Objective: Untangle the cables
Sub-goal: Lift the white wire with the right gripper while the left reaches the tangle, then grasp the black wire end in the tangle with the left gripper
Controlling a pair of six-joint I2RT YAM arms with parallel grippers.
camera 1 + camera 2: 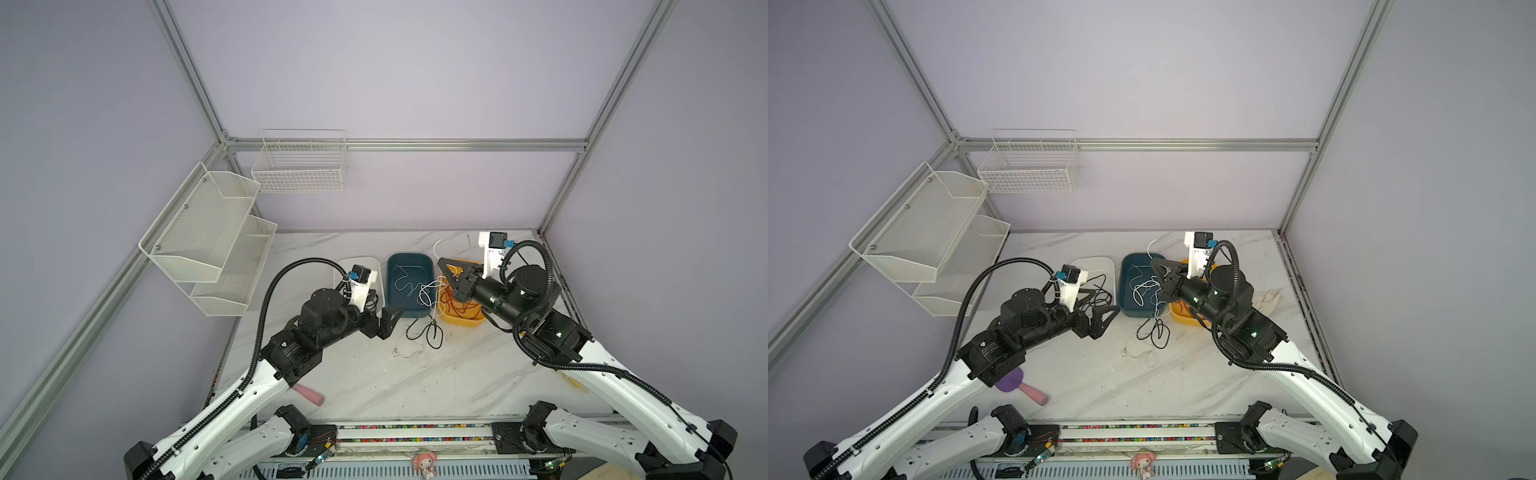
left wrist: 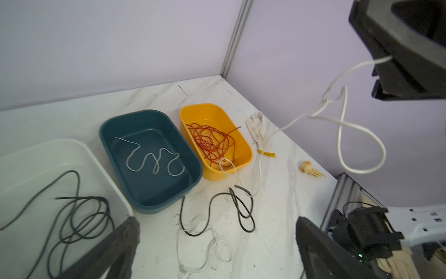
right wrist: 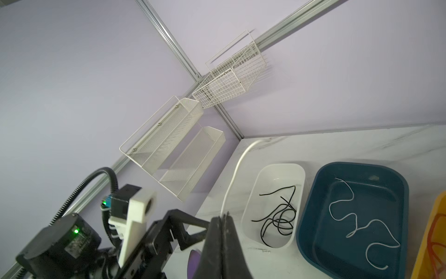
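1 white cable [image 3: 236, 172], right gripper [image 3: 225, 216] pinching it

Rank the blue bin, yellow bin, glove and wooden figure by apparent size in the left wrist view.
1. blue bin
2. yellow bin
3. glove
4. wooden figure
The blue bin lies nearer the camera, so its real lead is unsure.

Red-orange cables [image 2: 212, 142] lie heaped and tangled in the yellow bin [image 2: 210, 172]. A white cable [image 2: 156, 159] snakes loosely over the blue bin's [image 2: 103, 128] floor. A black cable [image 2: 84, 197] coils in the white bin [image 2: 103, 174]. On the counter [image 2: 277, 217], a second black cable [image 2: 241, 212] loops beside a faint pale cable [image 2: 231, 248]. A raised white cable [image 2: 383, 154] hangs in loops, pinched in the right fingers [image 3: 212, 246].
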